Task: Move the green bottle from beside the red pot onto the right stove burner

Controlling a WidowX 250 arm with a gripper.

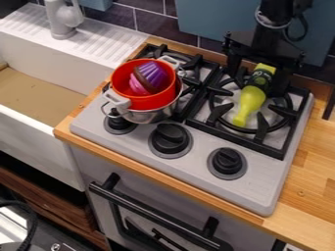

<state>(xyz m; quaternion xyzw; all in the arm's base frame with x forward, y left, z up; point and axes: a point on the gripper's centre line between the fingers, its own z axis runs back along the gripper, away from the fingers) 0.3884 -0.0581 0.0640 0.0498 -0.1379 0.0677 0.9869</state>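
The oven handle (154, 215) was nearest, jutting out below the wooden table (314, 196), where it could be pulled without touching the stove. Behind the table's front strip, 3 black knobs (171, 138) lined the front of the grey stove top (262, 184), within easy reach and apart from the burners.

To the left, a metal pot (152, 115) stood over the left grate, with a red pot (154, 101) nested in its mouth; the metal wall around it probably kept the upper vessel from sliding off. The red walls in turn gathered a purple fluted piece (152, 74) and a pink piece (138, 87). The white sink (39, 142) lay beside the stove.

On the right burner, a yellow-green bottle (251, 100) lay across the black grate (230, 136), its narrow end towards the knobs and its broader, dark-banded end towards the wall. The bars bore it from below, and the gaps between them likely checked any roll.

Farther back, the tool (257, 81) hung over that burner, its fingers spread wide about the bottle's broad end. It appeared to have hold of nothing: a gap showed on the bottle's left, so the grate, not a grip, seemed to carry it.
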